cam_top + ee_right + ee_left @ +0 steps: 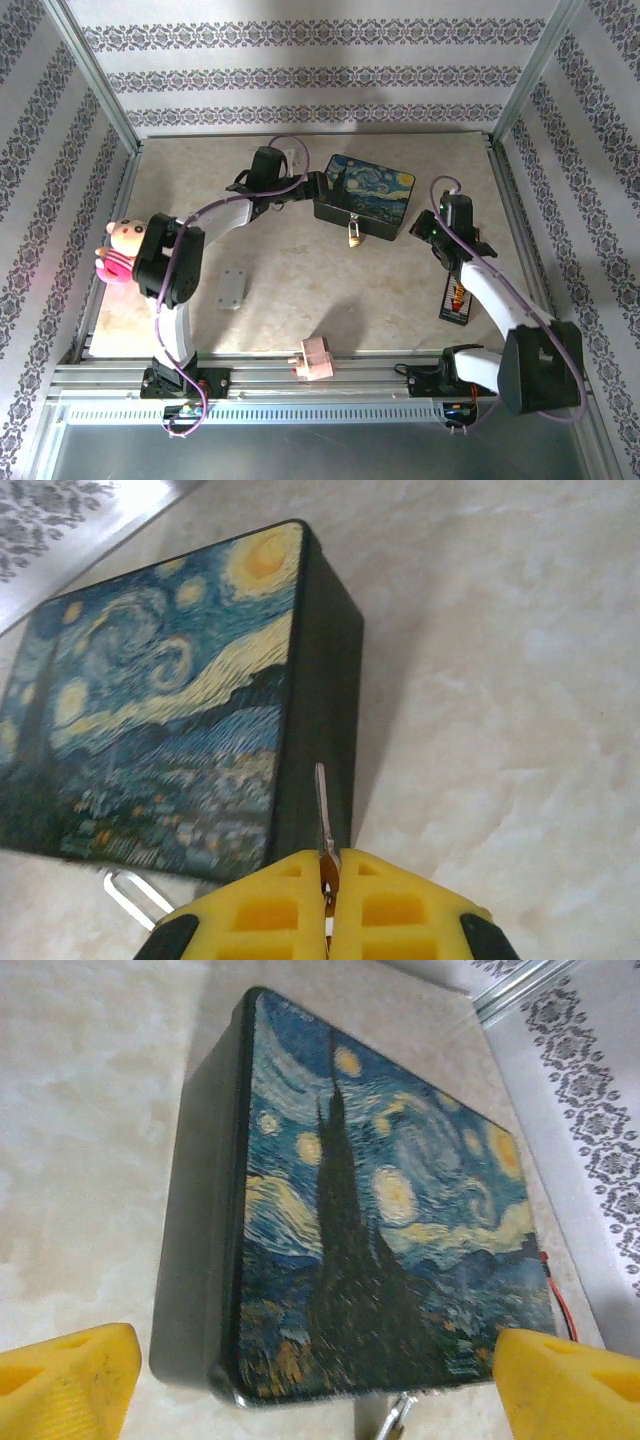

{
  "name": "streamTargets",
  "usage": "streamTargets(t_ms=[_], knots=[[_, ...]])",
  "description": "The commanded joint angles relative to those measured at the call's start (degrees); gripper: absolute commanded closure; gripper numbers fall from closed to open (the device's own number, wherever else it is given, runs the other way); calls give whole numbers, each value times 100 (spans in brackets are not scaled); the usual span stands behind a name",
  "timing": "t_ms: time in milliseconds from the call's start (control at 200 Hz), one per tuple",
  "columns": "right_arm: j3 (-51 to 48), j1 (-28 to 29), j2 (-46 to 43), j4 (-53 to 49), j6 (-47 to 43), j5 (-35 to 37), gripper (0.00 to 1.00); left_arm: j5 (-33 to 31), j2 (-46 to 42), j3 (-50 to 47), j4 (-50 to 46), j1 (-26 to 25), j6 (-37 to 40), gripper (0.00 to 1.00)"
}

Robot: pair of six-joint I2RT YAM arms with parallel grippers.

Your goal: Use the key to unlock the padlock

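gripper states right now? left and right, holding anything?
Left gripper: open, holding nothing; starry-night tin just ahead of it.
Right gripper: closed on the key, blade sticking out past the fingertips.

A pale beige, marble-patterned table top (300, 300) is seen lying flat under soft, even light, with only faint shadows thrown across it. It is closed in on three sides by white walls (300, 75) papered in bands of grey floral pattern, and slanting aluminium posts (97, 75) are set at the corners. Along the near edge a slotted metal rail (300, 410) is laid, with a plain grey sheet (300, 455) below it.
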Motion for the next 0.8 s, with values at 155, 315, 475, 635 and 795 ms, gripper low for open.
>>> streamTargets(t_ms=[155, 315, 475, 635, 795], knots=[[745, -277, 1307, 418, -424, 25, 100, 457, 832, 937, -180, -65, 138, 19], [1204, -279, 2013, 473, -546, -324, 100, 640, 1096, 1107, -196, -70, 103, 23], [1524, -157, 2483, 619, -587, -774, 100, 771, 1031, 824, 76, -83, -15, 32], [1802, 131, 2800, 698, -639, -1035, 100, 867, 959, 495, 441, -146, -236, 43], [1894, 453, 2967, 869, -552, -1170, 100, 844, 737, -84, 941, -197, -568, 52]])
